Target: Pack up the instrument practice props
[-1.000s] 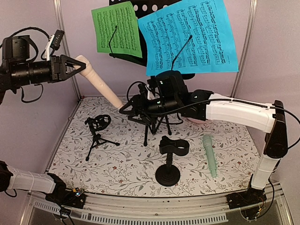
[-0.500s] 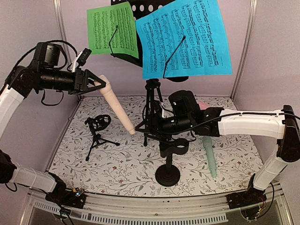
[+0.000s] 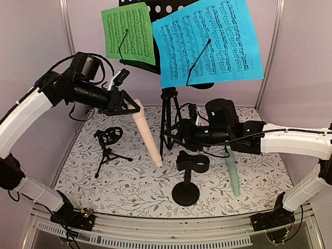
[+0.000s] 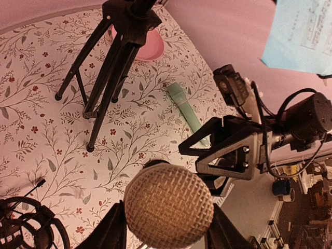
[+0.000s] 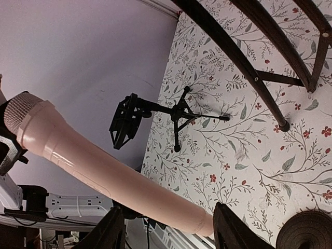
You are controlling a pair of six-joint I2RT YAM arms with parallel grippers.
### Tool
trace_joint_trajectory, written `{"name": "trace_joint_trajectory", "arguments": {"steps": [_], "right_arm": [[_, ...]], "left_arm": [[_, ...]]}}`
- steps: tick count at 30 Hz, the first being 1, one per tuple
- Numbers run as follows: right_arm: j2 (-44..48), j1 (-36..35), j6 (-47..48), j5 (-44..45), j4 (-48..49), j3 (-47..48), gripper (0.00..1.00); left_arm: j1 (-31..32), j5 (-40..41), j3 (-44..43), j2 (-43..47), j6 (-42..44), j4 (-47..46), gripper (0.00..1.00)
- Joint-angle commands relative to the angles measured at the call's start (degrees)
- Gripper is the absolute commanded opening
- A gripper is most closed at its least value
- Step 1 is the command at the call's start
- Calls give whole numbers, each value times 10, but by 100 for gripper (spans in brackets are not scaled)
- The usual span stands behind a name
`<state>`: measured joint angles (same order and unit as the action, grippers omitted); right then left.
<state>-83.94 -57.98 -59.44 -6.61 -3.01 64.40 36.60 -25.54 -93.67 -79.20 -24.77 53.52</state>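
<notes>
Beige microphone (image 3: 147, 136) in left tool (image 3: 135, 106) tilts beside music stand (image 3: 166, 120).

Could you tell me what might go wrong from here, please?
The left gripper clamps the beige toy microphone only near its mesh head, so the long tilted body may swing or slip. The open right gripper sits close to the legs of the black tripod music stand; a bump might topple it.

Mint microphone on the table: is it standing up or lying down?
Lying down. The mint microphone rests flat on the floral mat, just right of the round-based mic holder.
</notes>
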Motion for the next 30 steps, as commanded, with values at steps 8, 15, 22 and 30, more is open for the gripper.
{"name": "trace_joint_trajectory", "arguments": {"steps": [8, 15, 22, 30], "right_arm": [[56, 19, 28, 78, 16, -10, 60], [99, 20, 138, 67, 51, -35, 60], [154, 20, 252, 52, 81, -68, 60], [233, 20, 260, 114, 77, -130, 61]], "left_arm": [[22, 17, -9, -45, -19, 20, 27], [31, 16, 29, -77, -43, 20, 26], [51, 23, 39, -121, -43, 22, 24], [58, 12, 60, -157, -42, 25, 24]]}}
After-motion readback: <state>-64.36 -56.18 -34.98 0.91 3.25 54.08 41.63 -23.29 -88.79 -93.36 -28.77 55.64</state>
